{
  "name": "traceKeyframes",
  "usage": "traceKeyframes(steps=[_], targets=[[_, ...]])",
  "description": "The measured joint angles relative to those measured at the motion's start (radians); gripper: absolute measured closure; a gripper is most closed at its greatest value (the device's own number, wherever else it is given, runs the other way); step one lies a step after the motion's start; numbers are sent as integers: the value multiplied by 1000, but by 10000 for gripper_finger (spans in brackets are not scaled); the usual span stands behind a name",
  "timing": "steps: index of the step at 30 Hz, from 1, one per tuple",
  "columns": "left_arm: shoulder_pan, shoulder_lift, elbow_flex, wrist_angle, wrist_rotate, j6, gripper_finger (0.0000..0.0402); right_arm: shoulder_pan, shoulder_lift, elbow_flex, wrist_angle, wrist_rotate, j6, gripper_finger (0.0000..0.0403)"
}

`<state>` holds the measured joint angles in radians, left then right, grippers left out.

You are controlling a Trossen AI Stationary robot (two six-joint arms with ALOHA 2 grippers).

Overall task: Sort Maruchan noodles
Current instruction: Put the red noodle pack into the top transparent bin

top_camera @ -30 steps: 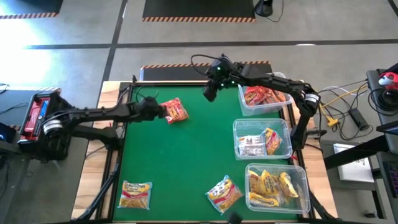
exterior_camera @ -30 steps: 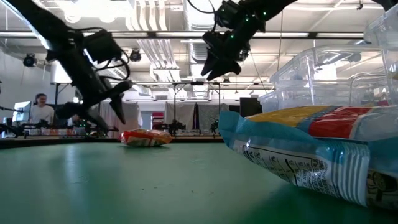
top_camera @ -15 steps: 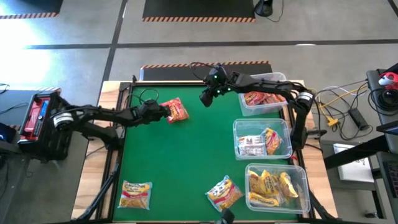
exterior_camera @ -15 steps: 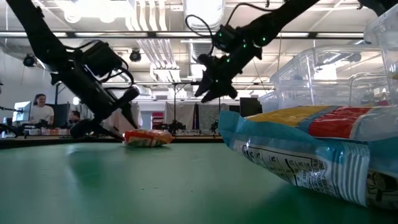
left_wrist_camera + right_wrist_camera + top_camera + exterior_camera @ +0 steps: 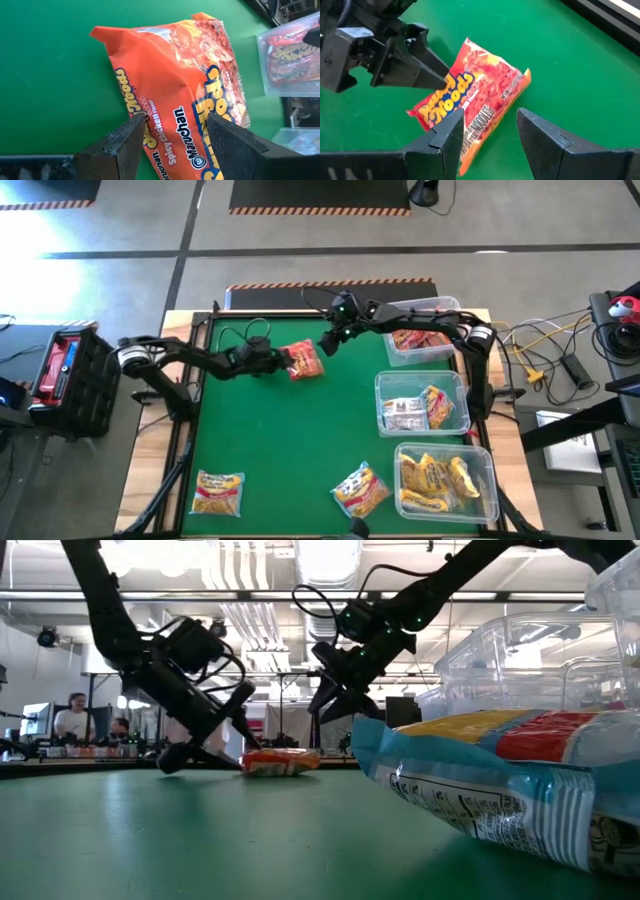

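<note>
A red Maruchan noodles packet (image 5: 306, 362) lies flat on the green table, far of its middle. My left gripper (image 5: 283, 360) reaches in from the table's left, open, its fingertips at the packet's left end (image 5: 165, 135). My right gripper (image 5: 327, 344) hangs open above the table just right of and beyond the packet (image 5: 470, 95), touching nothing. A yellow-orange packet (image 5: 218, 492) and a blue-and-white one (image 5: 360, 490) lie near the table's near edge. My left gripper meets the red packet's left end (image 5: 449, 82) with its open fingers, not pinching it. One fingertip (image 5: 440, 75) bears on that end. The fingers come from the table's left, slanting down. The packet lies flat on the table (image 5: 282, 762).
Three clear bins stand along the right edge: the far one (image 5: 425, 335) with red packets, the middle one (image 5: 422, 405) with blue-and-white ones, the near one (image 5: 447, 478) with yellow ones. The green surface between the packets is bare. People sit in the room beyond (image 5: 72, 718).
My left gripper has come down, tipped its fingers up and moved toward the table's right edge. The red packet has slid a short way to the right along the table ahead of it. My right gripper has sunk toward the packet.
</note>
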<state>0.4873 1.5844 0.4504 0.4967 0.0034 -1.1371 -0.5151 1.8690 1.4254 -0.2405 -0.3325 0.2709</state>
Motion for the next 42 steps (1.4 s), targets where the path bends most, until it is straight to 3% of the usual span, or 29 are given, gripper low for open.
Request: traceKeyframes(steps=[9,15,20,27,42], targets=[[0,-99,-29,-4,-3,17,203,2,0,-46,13,-17,0,232],[0,-129,-68,-84,-88,-38,203,4,0,-131,185,-114,108,232],[0,-108,-66,-65,-91,-50,203,7,0,-168,248,-120,149,232],[0,-54,-53,-58,-107,-30,203,10,0,-195,250,-81,157,232],[1,53,-51,121,-115,-33,203,33,0,-200,246,28,110,232]])
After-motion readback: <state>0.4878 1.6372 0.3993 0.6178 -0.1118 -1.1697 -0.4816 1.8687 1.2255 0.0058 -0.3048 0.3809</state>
